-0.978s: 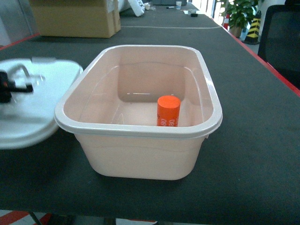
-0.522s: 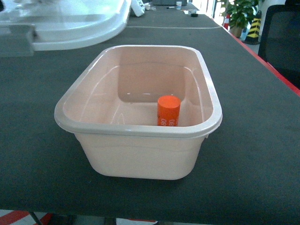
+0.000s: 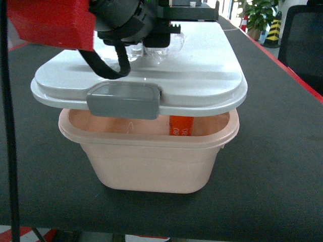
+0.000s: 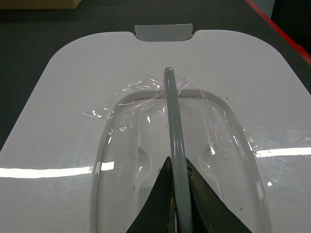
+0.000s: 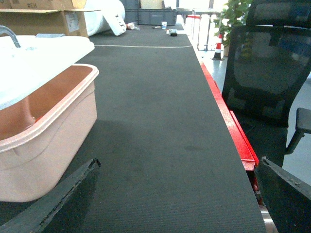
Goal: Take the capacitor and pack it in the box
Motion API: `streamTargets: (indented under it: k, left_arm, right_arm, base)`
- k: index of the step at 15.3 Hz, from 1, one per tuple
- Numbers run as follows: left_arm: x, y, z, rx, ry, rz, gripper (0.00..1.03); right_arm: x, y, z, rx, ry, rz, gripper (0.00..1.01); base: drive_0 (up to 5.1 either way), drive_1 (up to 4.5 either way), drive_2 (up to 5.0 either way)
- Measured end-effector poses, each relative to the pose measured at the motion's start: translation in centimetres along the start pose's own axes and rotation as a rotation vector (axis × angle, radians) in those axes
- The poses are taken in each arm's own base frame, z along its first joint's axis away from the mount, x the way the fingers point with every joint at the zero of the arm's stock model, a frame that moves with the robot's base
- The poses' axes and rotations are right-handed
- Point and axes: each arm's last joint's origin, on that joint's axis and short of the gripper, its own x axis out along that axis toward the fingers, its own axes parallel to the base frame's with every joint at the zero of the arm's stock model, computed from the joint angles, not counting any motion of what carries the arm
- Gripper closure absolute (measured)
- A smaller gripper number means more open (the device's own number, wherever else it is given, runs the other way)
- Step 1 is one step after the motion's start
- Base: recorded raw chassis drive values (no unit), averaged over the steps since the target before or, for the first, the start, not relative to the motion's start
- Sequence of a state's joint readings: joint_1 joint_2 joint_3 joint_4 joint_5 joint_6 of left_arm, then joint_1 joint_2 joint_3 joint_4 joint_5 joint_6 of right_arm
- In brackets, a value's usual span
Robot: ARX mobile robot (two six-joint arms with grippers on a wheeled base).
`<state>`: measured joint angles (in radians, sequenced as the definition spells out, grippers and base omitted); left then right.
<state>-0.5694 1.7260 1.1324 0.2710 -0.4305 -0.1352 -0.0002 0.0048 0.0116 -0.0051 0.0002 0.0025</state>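
Dark grey matting covers the long surface, which is edged in red on its right side. On it, near the front edge, the pale pink rectangular plastic box with rounded corners is seen standing upright. Over the box, the white plastic lid with its grey latch is held just above the rim, tilted slightly so that a gap is left along the near side; whether its far edge touches the rim cannot be told. The lid's grey curved handle is clamped between the dark fingers of the left pincer, which is closed narrowly on it. The right pincer is held apart from the box, low over the surface at the right, its two dark fingertips spread wide with nothing between them. Through the gap under the lid, the small bright orange cylindrical capacitor with white print is seen standing upright inside the box, near its front right.
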Motion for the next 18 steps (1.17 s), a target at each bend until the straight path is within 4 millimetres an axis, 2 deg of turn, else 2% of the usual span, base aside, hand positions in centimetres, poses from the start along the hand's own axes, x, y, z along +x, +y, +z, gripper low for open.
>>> streamTargets:
  k: [2, 8, 13, 17, 18]
  left_arm:
    - [0.7, -0.8, -0.8, -0.007, 0.021, 0.013, 1.01]
    - [1.9, -1.1, -2.4, -0.016, 0.057, 0.015, 1.01]
    - [3.0, -0.7, -3.6, -0.029, 0.050, 0.015, 1.01]
    - [3.0, -0.5, -4.0, -0.036, 0.050, 0.002, 1.01]
    - [2.8, -0.4, -4.1, -0.041, 0.048, -0.012, 0.95]
  right_arm:
    - [0.0, 0.0, 0.0, 0.000, 0.000, 0.000, 0.03]
    - [0.0, 0.0, 0.0, 0.000, 0.000, 0.000, 0.03]
    - [0.0, 0.0, 0.0, 0.000, 0.000, 0.000, 0.03]
    - [0.0, 0.0, 0.0, 0.000, 0.000, 0.000, 0.03]
    - [0.0, 0.0, 0.0, 0.000, 0.000, 0.000, 0.03]
  base:
    - [0.0, 0.00, 0.0]
    - [0.0, 0.00, 0.0]
    - [0.0, 0.00, 0.0]
    - [0.0, 0.00, 0.0]
    - [0.0, 0.00, 0.0]
